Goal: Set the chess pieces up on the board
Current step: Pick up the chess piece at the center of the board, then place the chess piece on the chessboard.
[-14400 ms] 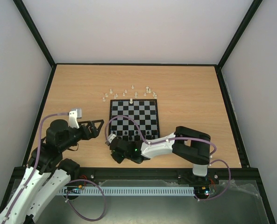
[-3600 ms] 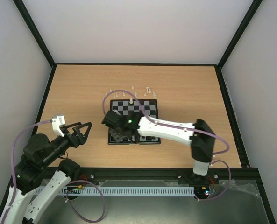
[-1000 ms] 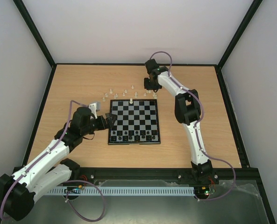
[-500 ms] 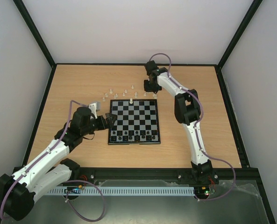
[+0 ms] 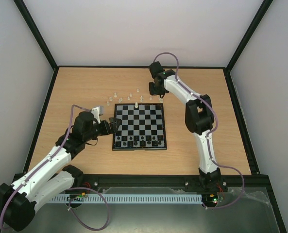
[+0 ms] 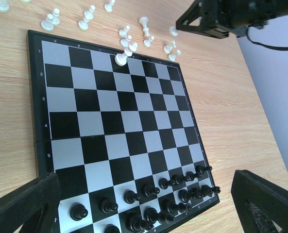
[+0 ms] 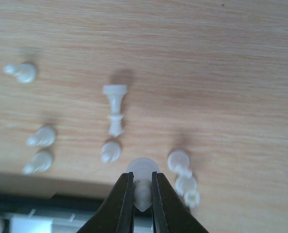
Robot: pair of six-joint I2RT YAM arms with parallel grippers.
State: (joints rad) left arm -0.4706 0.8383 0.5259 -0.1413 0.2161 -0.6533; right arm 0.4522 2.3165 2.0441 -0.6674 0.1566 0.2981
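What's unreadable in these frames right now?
- Right wrist: the kind of the white piece in the right gripper. The fingers cover its body. No view shows whether it is off the table.
- Top external: the kinds of the loose white pieces. They are too small.
- Left wrist: the nearest black pieces. The bottom edge cuts them off.

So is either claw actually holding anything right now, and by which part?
Yes. The right claw pinches a white chess piece by its slim body, its round end showing past the fingertips. The left claw is open and empty.
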